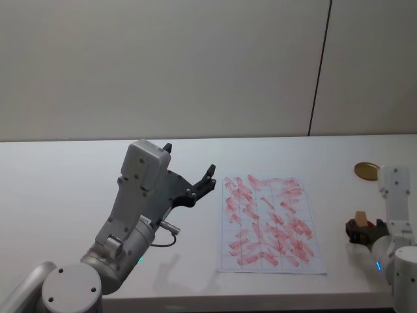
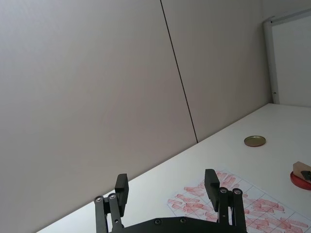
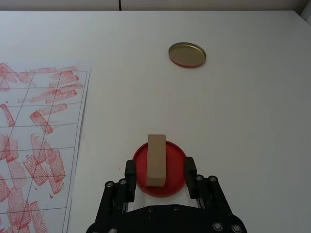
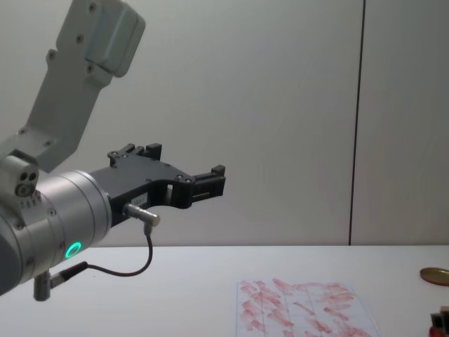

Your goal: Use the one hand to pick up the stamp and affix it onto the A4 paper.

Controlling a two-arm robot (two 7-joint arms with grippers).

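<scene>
Straddling the stamp, right gripper fingers spread, gripping nothing. Stamp stands on red pad, right of A4 paper. Probably light and rigid: pinch long flanks. Left gripper splayed, idle, left of paper.

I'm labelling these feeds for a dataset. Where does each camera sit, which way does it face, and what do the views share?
Head: on the head, looking forward and down at the table; left gripper raised, right gripper low around the stamp.
Left wrist: faces past its open fingers toward the wall and gold disc.
Right wrist: looks down between open fingers at the stamp on the red pad.
Chest: low, looking across the table; left arm large at left.
Shared: every view shows the A4 paper.
</scene>
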